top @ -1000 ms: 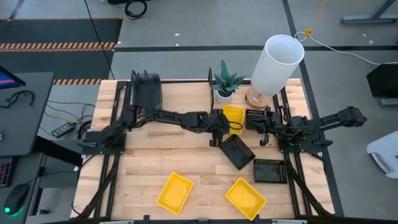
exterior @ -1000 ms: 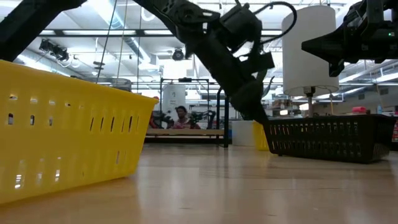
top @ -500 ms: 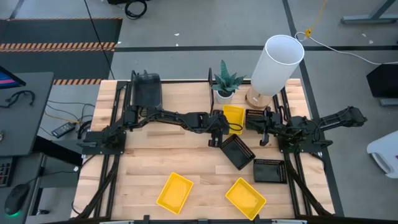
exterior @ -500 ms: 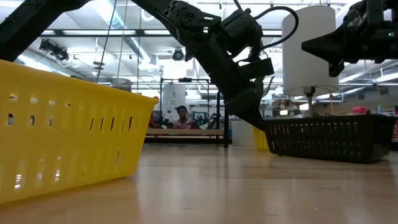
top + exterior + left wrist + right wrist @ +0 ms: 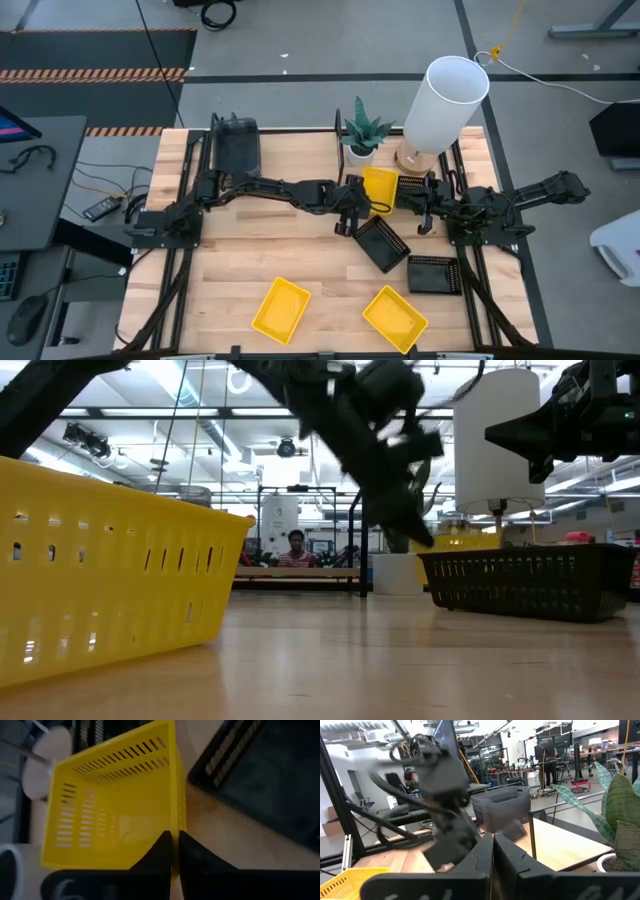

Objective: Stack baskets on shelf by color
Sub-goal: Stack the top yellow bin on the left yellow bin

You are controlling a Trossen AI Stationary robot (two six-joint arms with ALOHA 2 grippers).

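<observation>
Low view across the desk (image 5: 330,670). A yellow basket (image 5: 110,570) fills the near left; a black mesh basket (image 5: 525,582) rests on the desk to its right, farther back. Above the mesh basket's left end, a blurred dark arm (image 5: 365,430) slants down; a second yellow basket (image 5: 462,541) shows just behind the mesh rim. A white cylinder (image 5: 497,440) stands beyond, and a seated person (image 5: 295,550) appears far behind.

Both arms are matte black, built of chunky jointed segments with thin black cables looping alongside, and each ends in a tool (image 5: 174,851) of two flat, tapered black fingers (image 5: 480,855).
</observation>
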